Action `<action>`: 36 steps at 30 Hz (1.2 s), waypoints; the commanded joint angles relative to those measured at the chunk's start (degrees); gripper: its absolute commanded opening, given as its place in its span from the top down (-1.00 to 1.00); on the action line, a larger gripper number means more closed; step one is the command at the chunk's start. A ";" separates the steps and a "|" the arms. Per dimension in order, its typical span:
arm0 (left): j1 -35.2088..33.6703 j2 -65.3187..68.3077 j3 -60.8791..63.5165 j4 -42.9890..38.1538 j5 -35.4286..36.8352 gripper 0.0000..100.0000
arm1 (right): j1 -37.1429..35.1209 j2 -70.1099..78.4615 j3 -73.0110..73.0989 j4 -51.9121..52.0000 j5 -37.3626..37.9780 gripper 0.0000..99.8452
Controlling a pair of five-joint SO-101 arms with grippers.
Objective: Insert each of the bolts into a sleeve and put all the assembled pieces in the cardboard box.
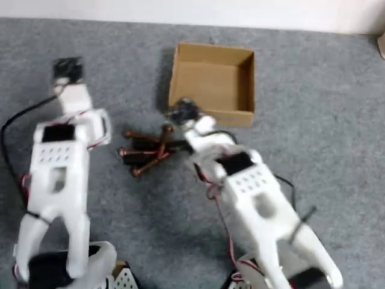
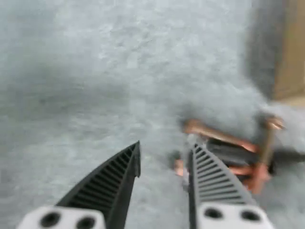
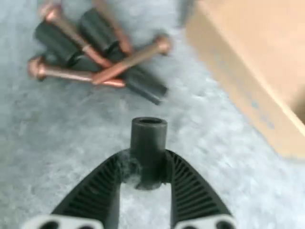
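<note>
Currently the right gripper (image 3: 144, 160) pinches a sleeve (image 3: 148, 136) low, so a bolt (image 3: 136, 57) fed crooked by the spread left gripper (image 2: 164, 149) could tilt it.

Robotics lab bench: grey felt tabletop (image 1: 325, 132), white left arm (image 1: 57, 162), right arm (image 1: 252, 186).

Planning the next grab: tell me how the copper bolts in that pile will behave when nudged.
The copper bolts look round-shafted and rigid, so they probably roll, though their wider heads may curve the path. They lie crossed over the dark sleeves, so nudging one likely shifts others.
</note>
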 commanded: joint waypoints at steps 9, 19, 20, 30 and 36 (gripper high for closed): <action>16.31 34.86 -37.58 26.99 -0.18 0.48 | 4.53 -22.81 8.40 11.30 -4.31 0.99; 20.18 40.22 -38.46 22.68 -4.57 0.47 | 4.62 -28.62 18.86 4.97 -4.22 0.99; 19.82 41.54 -38.64 20.31 -6.42 0.48 | 4.62 -28.62 19.38 4.35 -4.22 0.99; 18.95 49.89 -43.38 13.71 -8.18 0.48 | 4.44 -28.70 21.14 2.77 -4.13 0.99; 19.30 55.34 -47.43 13.71 -7.82 0.48 | 4.35 -28.70 24.40 -1.27 -4.13 0.99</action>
